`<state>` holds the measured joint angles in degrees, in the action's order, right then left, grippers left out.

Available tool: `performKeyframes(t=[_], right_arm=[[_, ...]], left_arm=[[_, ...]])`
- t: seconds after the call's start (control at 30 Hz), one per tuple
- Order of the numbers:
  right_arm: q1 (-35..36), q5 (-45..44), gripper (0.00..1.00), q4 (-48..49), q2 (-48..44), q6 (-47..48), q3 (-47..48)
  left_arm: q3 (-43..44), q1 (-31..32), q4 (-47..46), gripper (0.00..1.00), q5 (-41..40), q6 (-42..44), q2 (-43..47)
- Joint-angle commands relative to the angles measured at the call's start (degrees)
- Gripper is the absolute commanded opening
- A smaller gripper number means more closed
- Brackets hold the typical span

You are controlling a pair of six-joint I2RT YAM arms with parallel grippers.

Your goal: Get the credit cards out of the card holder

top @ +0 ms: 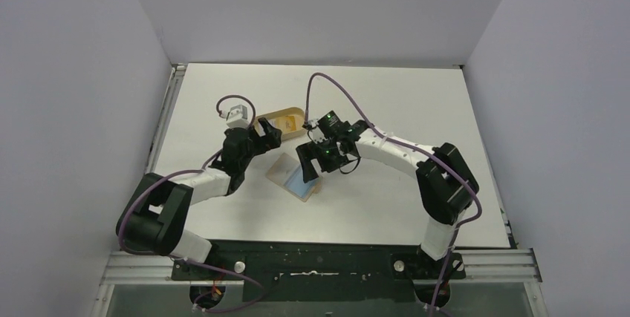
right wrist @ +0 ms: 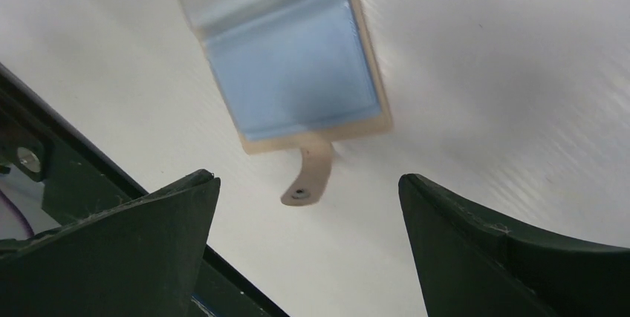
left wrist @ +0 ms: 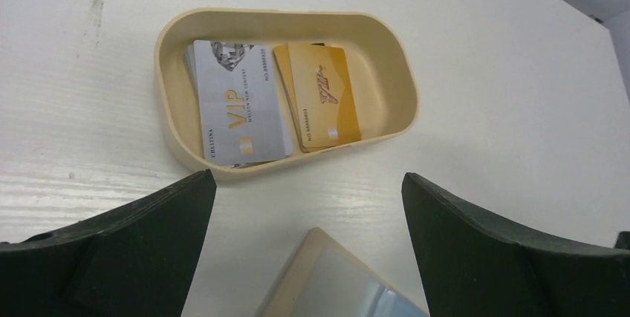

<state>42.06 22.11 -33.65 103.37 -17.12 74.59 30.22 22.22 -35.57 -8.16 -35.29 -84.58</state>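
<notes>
The card holder (top: 295, 177), a tan wallet, lies open and flat on the white table between my grippers. In the right wrist view the card holder shows its empty light blue pocket, and its snap tab (right wrist: 306, 182) points toward my fingers. My right gripper (right wrist: 308, 179) is open and empty, hovering over the tab end (top: 310, 168). My left gripper (left wrist: 307, 178) is open and empty above the card holder's far corner (left wrist: 312, 272), close to the tray (top: 269, 136).
An oval tan tray (left wrist: 386, 57) stands just beyond the card holder and holds a silver VIP card (left wrist: 238, 105) and a gold card (left wrist: 321, 94); it shows in the top view (top: 284, 120). The black base rail (top: 312, 257) runs along the near edge.
</notes>
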Motion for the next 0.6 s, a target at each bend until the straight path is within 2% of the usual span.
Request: performKeyframes(t=[0.0, 0.13, 0.33, 0.43, 0.57], right_arm=[[-1.5, -4.9, 0.98, 1.7, -6.0, 0.1, -1.1], [-0.7, -5.8, 0.95, 1.5, -5.1, 0.8, -1.0], [0.9, -7.3, 0.9, 3.0, -3.9, 0.2, -1.9], [1.3, -8.0, 0.92, 5.3, -5.8, -0.5, -4.7], [1.3, -8.3, 0.94, 8.0, -7.3, -1.2, -8.1]], left_arm=[[2.2, -0.6, 5.0, 0.97, -3.9, 1.5, 1.6], [2.5, -1.6, 11.4, 0.97, -8.3, 1.7, 5.5], [5.6, -7.7, 17.2, 0.97, -7.4, 0.5, 4.7], [6.2, -10.2, 15.8, 0.97, -5.7, -0.8, 3.3], [8.2, -10.7, 8.6, 0.97, 0.2, -1.5, -1.6]])
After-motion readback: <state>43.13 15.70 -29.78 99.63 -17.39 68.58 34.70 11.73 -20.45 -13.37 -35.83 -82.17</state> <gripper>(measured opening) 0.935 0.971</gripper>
